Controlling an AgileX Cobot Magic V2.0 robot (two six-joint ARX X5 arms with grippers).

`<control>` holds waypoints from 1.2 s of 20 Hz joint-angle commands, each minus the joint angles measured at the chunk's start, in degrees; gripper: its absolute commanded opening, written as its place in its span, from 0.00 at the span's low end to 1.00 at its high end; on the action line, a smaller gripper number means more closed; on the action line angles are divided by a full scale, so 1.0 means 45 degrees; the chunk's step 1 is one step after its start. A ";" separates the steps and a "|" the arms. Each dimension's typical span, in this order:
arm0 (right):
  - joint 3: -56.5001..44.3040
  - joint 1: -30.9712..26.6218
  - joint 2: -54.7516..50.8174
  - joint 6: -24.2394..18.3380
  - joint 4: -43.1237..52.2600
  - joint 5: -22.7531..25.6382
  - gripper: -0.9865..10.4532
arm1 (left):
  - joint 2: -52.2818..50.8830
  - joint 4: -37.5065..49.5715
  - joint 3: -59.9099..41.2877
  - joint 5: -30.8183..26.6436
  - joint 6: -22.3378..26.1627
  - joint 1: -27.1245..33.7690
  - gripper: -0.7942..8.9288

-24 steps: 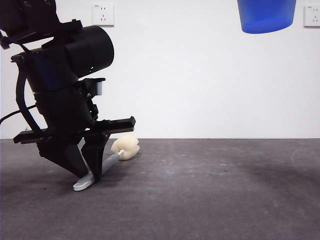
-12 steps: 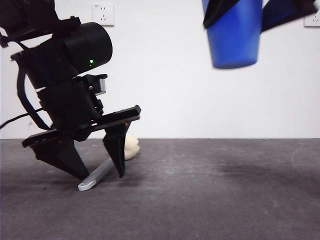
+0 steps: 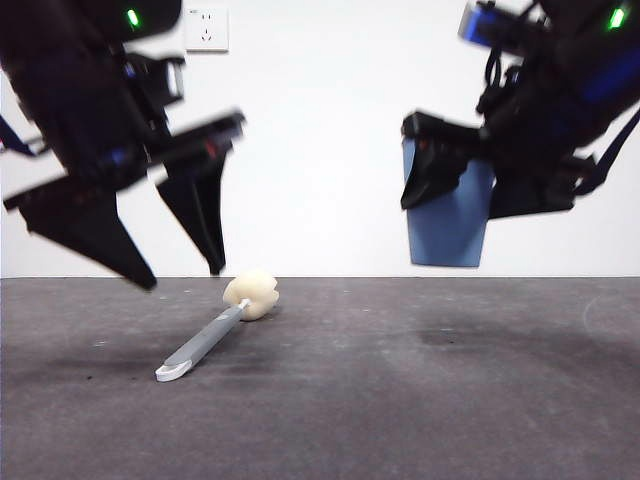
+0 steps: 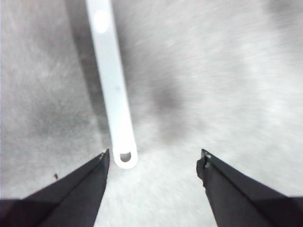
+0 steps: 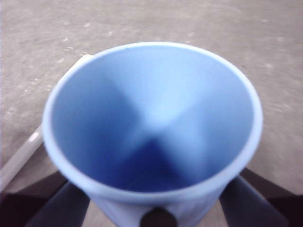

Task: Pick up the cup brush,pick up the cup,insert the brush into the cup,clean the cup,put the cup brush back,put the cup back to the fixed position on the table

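A white wall with a socket [image 3: 206, 29] backs the dark grey table [image 3: 420, 400], and nothing else stands on it but my work. The cup brush [image 3: 215, 335] lies flat on the table, its cream sponge head at about 1 o'clock from the white handle tip and toward the wall. My left gripper [image 3: 170, 268] hangs just above that handle with its jaws spread wide and nothing between them; in my left wrist view the handle's holed end [image 4: 125, 156] sits close by one jaw, clear of both. I judge the brush is put back, so this arm has no more reason to hold it.

My right gripper [image 3: 455, 195] is at about 3 o'clock from the brush, well apart, clamped on the blue cup [image 3: 447, 225], which is upright, mouth up, and clear of the table. Held that way it can go straight down onto its base; setting it at its fixed spot is what remains.
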 commanded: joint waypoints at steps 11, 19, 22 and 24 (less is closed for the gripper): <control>-0.0121 -0.0937 0.4192 -0.1608 0.3740 -0.0641 0.07 | -0.2492 -0.0826 -0.0078 -0.0053 0.0695 -0.0053 0.41; -0.0121 -0.0928 0.4255 -0.1467 0.2861 -0.0597 0.48 | -0.2492 -0.0831 -0.0078 -0.0049 0.0699 -0.0053 0.41; -0.0121 -0.0933 0.4172 -0.1520 0.2754 -0.0597 0.48 | -0.2492 -0.0860 -0.0078 -0.0049 0.0699 -0.0053 0.41; -0.0121 -0.0933 0.3939 -0.1642 0.2754 -0.0597 0.48 | -0.2492 -0.0952 -0.0078 -0.0049 0.0704 -0.0053 0.41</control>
